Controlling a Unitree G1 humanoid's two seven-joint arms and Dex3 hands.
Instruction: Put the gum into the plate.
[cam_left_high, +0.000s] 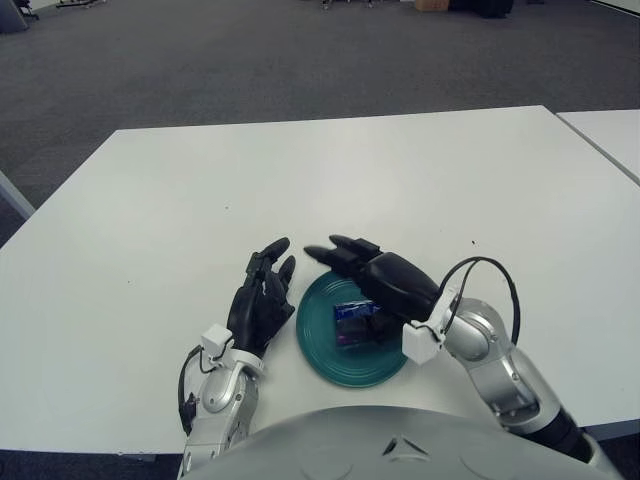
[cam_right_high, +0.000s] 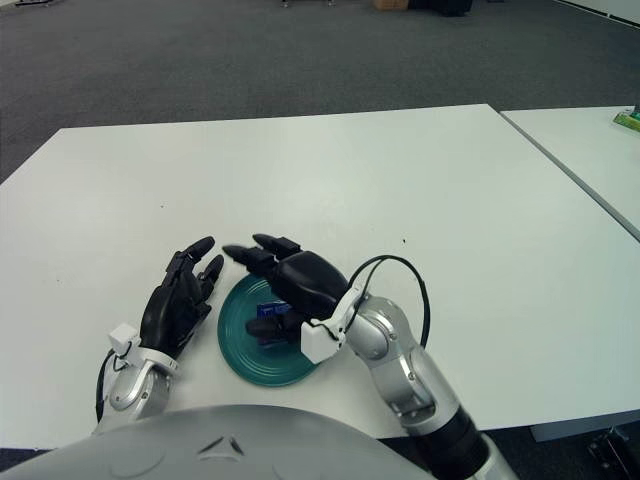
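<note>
A blue gum pack (cam_left_high: 351, 312) lies in the teal plate (cam_left_high: 322, 353) near the table's front edge. My right hand (cam_left_high: 345, 258) hovers over the plate's far right part with its fingers stretched out, holding nothing; the gum sits just below its palm. In the right eye view the gum pack (cam_right_high: 270, 312) shows under the same hand (cam_right_high: 258, 256). My left hand (cam_left_high: 262, 295) shows just left of the plate, fingers relaxed and spread, holding nothing.
The white table (cam_left_high: 330, 180) stretches far ahead and to both sides. A second white table (cam_left_high: 612, 135) stands at the right, across a narrow gap. Grey carpet lies beyond.
</note>
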